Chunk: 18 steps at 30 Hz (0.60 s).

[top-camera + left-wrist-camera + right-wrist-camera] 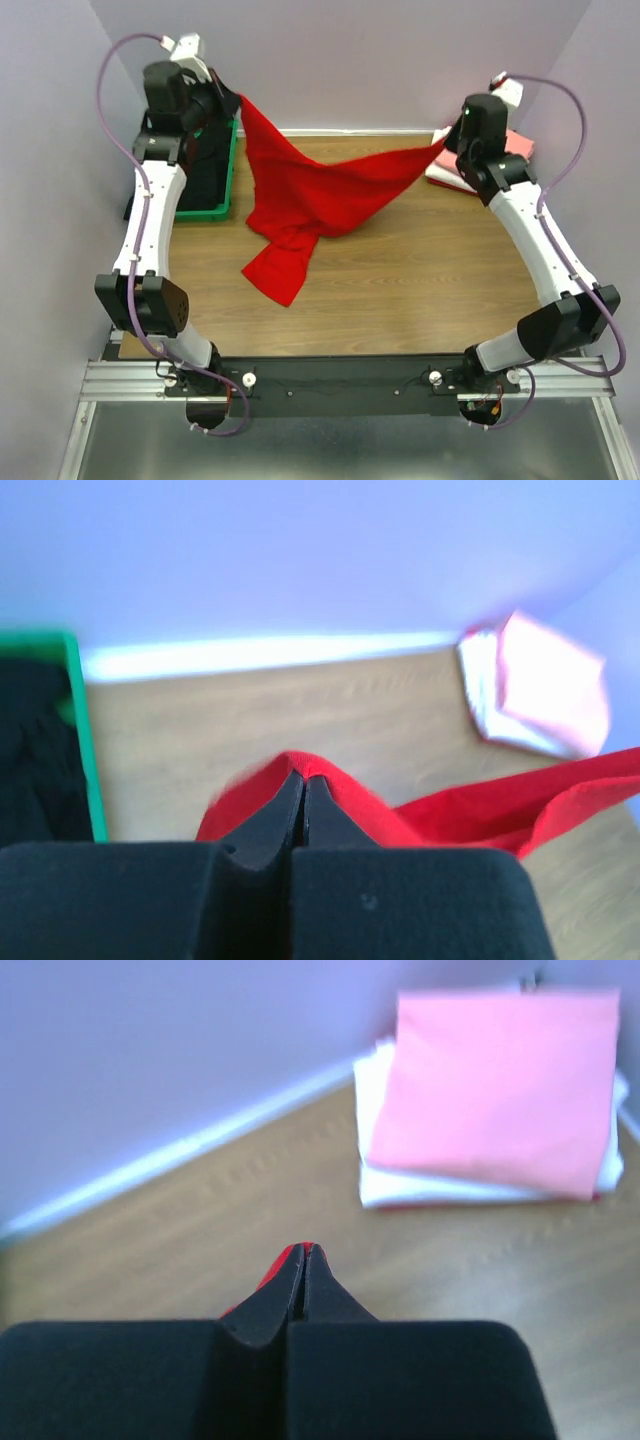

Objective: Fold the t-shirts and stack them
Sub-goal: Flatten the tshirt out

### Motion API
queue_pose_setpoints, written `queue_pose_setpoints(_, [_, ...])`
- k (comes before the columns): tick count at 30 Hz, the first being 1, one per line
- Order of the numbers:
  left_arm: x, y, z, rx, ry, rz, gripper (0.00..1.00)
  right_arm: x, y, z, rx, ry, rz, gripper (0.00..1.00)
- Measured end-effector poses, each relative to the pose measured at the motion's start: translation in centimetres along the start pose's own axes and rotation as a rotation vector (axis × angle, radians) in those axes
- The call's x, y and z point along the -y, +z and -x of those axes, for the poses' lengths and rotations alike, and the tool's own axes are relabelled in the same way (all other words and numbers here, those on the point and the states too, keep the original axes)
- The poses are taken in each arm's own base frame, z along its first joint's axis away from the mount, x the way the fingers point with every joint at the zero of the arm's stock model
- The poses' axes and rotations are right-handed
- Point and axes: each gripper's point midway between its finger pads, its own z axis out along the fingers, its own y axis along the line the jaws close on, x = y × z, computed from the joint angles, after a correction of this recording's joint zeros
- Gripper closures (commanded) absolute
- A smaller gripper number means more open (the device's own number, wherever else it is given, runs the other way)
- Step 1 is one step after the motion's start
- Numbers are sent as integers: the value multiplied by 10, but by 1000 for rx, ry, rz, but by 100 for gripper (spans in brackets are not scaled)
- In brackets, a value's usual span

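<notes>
The bright red t-shirt (310, 195) hangs stretched between my two grippers above the table, its lower part drooping onto the wood. My left gripper (238, 98) is shut on one edge of it, high at the back left; the left wrist view shows red cloth (440, 815) pinched at that gripper's tips (303, 777). My right gripper (443, 143) is shut on the opposite edge at the back right, a sliver of red (283, 1260) showing at its tips (305, 1250). A black t-shirt (35, 750) lies in the green bin (228, 170). The salmon-pink t-shirt (495, 1080) lies folded on the white one (430, 1188).
The green bin (85, 740) stands at the back left against the wall. The folded stack (517, 143) sits in the back right corner, just behind my right wrist. Lavender walls close in the table on three sides.
</notes>
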Motion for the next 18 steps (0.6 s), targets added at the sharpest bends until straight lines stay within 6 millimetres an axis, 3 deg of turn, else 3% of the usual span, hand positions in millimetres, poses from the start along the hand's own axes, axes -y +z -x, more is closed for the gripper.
queue_pose_setpoints(3, [26,-24,70,150,22,-58,100,-17,-13,56,111,23,42,100])
queue_pose_setpoints(6, [53,-49,120,279,50,-117,100,-27,-34,108,220,47,80,100])
queue_pose_setpoints(10, [85,-94,159,425,82,-176,100,-32,-71,168,356,63,123,99])
queue_pose_setpoints(14, [120,-157,187,579,139,-225,100,-28,-103,198,437,59,150,100])
queue_pose_setpoints(18, [156,-232,211,750,218,-269,100,-22,-132,216,493,56,179,100])
